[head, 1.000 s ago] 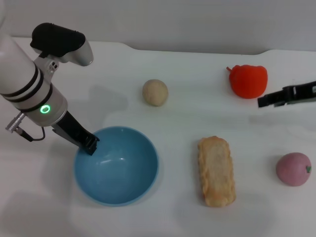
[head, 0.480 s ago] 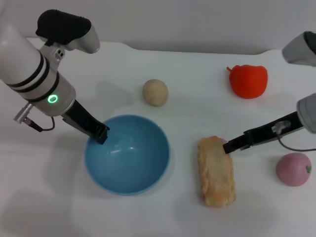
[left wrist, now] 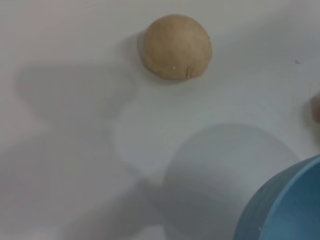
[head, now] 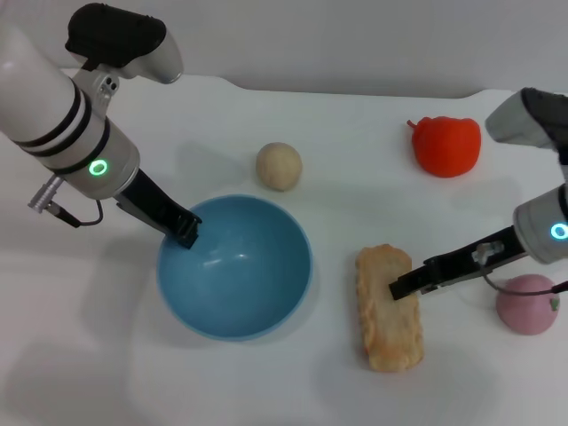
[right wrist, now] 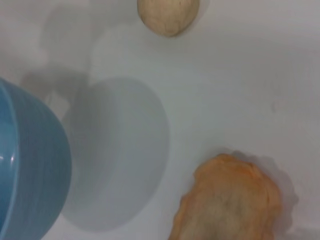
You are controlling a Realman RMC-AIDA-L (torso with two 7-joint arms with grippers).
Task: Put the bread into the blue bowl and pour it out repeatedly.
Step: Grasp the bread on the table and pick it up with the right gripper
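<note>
The blue bowl (head: 259,286) is left of centre in the head view, and my left gripper (head: 185,232) is shut on its far-left rim. In the wrist views the bowl (left wrist: 292,207) (right wrist: 27,165) casts a round shadow well apart from itself, so it hangs above the table. The bread (head: 388,311) lies flat side up to the right of the bowl, lengthwise toward me. My right gripper (head: 404,288) reaches in from the right and sits over the loaf's middle. The right wrist view shows one end of the bread (right wrist: 230,200).
A beige ball (head: 279,166) (left wrist: 176,46) (right wrist: 167,15) rests behind the bowl. A red toy fruit (head: 446,145) sits at the back right and a pink one (head: 528,303) right of the bread, under my right arm. The white table's far edge runs along the back.
My left gripper has carried the bowl right and toward the back. My right arm has swung in from the far right and come down over the bread's middle.
</note>
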